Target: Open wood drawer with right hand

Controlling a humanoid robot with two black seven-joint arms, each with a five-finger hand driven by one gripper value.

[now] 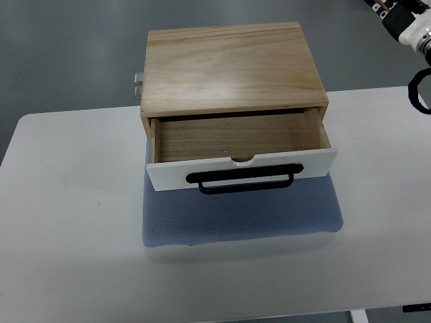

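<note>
- The wooden box (232,67) sits on the far half of a white table (67,222), roughly in the middle from left to right, resting on a blue mat (242,219) that sticks out on the near side.
- The drawer (236,138) is already pulled out toward the near edge; its bare wooden floor shows, and nothing lies inside it.
- The drawer's white front panel (306,163) hangs over the mat, and a black handle (241,182) runs across its middle.
- The right hand (411,30) shows only partly at the far right corner, well apart from the drawer and touching nothing on the table.
- Only white and black parts of it are in view, so I cannot tell whether it is spread or curled; it holds nothing that I can see.
- The left arm is out of view.
- A small metal fitting (137,83) pokes out at the far left side of the box.
- Judging by how things lie, the opening step looks done, or nearly so: the drawer stands well out of the box.
- If more opening is wanted, the next move would call for the right hand to come across to the handle, hook it, and pull straight toward the near edge.
- The box might slide on the mat under a sideways pull.
</note>
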